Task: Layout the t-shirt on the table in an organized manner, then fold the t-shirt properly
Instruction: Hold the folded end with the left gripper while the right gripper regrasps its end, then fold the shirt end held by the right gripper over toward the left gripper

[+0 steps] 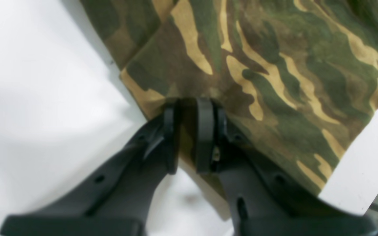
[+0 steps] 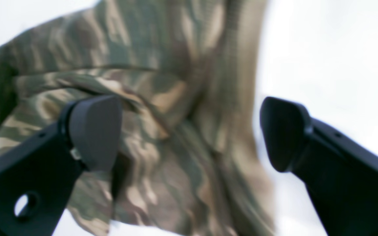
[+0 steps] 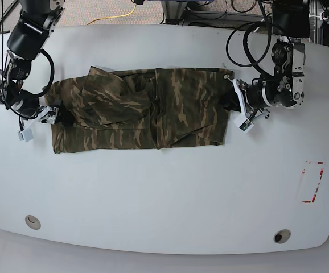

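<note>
The camouflage t-shirt (image 3: 147, 108) lies spread lengthwise across the far middle of the white table (image 3: 164, 205), with folds near its centre. At the shirt's right edge, my left gripper (image 3: 230, 103) is shut on the cloth. In the left wrist view a strip of t-shirt (image 1: 258, 65) is pinched between the black fingers (image 1: 204, 134) of that gripper (image 1: 188, 132). My right gripper (image 3: 58, 116) is at the shirt's left edge. In the right wrist view this gripper (image 2: 189, 131) stands wide open, its pads (image 2: 94, 131) apart and blurred t-shirt (image 2: 162, 98) showing between them.
A red-outlined tape rectangle (image 3: 311, 182) marks the table's right side. Two grommet holes (image 3: 32, 220) (image 3: 282, 235) sit near the front edge. Cables hang behind the far edge. A white piece is part of the left gripper.
</note>
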{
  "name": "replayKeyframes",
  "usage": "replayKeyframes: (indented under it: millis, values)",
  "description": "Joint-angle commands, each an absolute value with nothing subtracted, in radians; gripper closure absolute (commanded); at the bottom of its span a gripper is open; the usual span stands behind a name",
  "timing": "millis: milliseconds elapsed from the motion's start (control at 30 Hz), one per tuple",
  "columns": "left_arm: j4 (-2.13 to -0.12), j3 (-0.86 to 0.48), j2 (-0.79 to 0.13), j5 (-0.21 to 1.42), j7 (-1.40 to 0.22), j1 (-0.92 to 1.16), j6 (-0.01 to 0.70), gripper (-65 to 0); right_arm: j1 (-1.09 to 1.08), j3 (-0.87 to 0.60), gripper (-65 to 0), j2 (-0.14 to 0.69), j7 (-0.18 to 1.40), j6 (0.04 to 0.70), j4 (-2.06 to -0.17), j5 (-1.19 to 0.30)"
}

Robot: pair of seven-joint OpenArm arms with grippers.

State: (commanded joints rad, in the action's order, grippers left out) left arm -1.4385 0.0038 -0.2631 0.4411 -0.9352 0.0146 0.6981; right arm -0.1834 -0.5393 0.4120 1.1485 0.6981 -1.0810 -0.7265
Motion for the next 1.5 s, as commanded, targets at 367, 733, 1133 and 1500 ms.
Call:
replayKeyframes:
  millis: [367,733,1133,1500]
  values:
    - [-1.44,0.004,-0.263,0.441,-0.935,0.016,0.698,-7.2,-0.15,-0.417,-65.0,0.366,1.148,0.698,-1.219,-0.727]
    - [-1.44,0.004,-0.263,0.441,-0.937,0.021,0.698,-7.2,-0.148,-0.407,-2.5,0.369,1.093,0.698,-1.219,-0.725]
    - [-1.406,0.005,-0.263,0.406,-0.937,0.002,0.698,-7.4,-0.091,-0.407,0.0,0.358,1.241,0.698,-1.593,-0.727]
    - [-1.372,0.007,-0.262,0.361,-0.934,-0.016,0.698,-7.4,-0.065,-0.36,0.0,0.245,1.383,0.694,-1.925,-0.728]
